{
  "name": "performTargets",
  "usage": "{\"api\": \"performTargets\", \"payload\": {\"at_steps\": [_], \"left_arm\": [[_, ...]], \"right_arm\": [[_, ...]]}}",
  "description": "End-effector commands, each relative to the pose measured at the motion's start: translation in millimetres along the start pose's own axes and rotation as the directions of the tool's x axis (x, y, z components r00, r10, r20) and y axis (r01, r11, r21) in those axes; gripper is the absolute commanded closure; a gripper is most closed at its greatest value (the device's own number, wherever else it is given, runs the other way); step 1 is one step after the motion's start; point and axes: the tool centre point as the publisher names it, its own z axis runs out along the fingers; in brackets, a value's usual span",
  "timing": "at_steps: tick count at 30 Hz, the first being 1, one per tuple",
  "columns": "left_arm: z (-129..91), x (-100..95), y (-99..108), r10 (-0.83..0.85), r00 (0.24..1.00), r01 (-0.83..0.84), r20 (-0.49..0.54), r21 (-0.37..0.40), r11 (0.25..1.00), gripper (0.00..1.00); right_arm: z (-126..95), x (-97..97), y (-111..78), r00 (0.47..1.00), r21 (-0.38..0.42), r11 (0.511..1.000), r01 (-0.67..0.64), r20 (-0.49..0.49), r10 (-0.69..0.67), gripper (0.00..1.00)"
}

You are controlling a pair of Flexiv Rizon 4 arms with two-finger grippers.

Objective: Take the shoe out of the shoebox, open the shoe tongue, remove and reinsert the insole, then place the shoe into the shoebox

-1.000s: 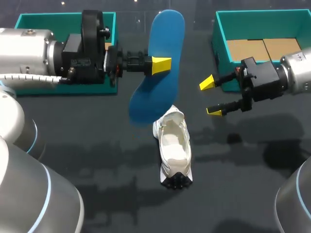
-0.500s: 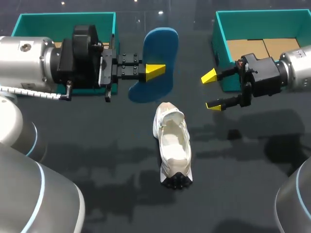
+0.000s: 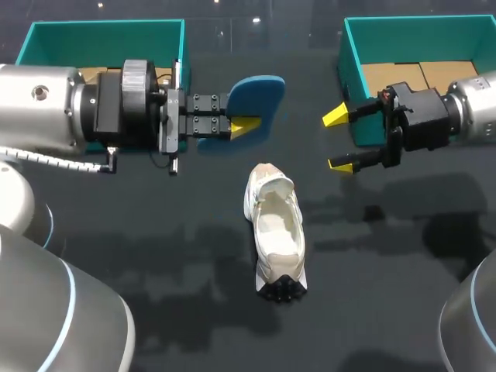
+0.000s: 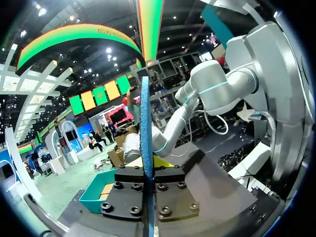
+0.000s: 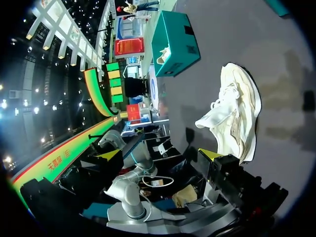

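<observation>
Containers:
- Left teal box, far-left corner of the dark surface. The left arm covers most of it, and only a strip of tan lining shows inside. In the right wrist view this box has something pale at its rim; I cannot tell what it is.
- Right teal box, far-right corner. Tan cardboard panels lie flat on its floor, with no shoe in it. It also shows beyond the left hand in the left wrist view, cardboard visible.

Task's things:
- White shoe lies on the bare surface, about mid-surface, outside both boxes and well apart from each. It lies lengthwise, opening up, with a pale interior and a dark end toward the near edge. The right wrist view shows the shoe as cream, with loose upper material flopped to one side.
- Blue insole is out of the shoe, above the surface between the boxes and beyond the shoe's far end.

Hands:
- Left hand is clamped on the insole. The left wrist view shows the insole edge-on, pinched between this hand's fingers.
- Right hand is just beside the right box's near-left corner, fingers apart and nothing between them.
</observation>
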Motion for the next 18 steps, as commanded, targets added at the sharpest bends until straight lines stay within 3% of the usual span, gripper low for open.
{"api": "performTargets", "payload": {"at_steps": [1,8,18], "left_arm": [[-6,8.4,13,0.101,0.995,-0.101,0.011,0.063,0.993,1.0],[-12,12.6,36,0.251,0.968,-0.251,0.005,-0.012,0.968,1.0],[-17,16.9,31,0.37,0.929,-0.37,0.023,-0.013,0.929,1.0]], "right_arm": [[-2,7.0,3.2,1.0,0.014,1.0,-0.001,-0.018,0.001,0.0],[-1,19.6,2.1,0.999,0.011,1.0,-0.009,-0.032,0.009,0.0],[1,17.6,4.3,0.999,0.015,1.0,-0.02,-0.046,0.02,0.0]]}}
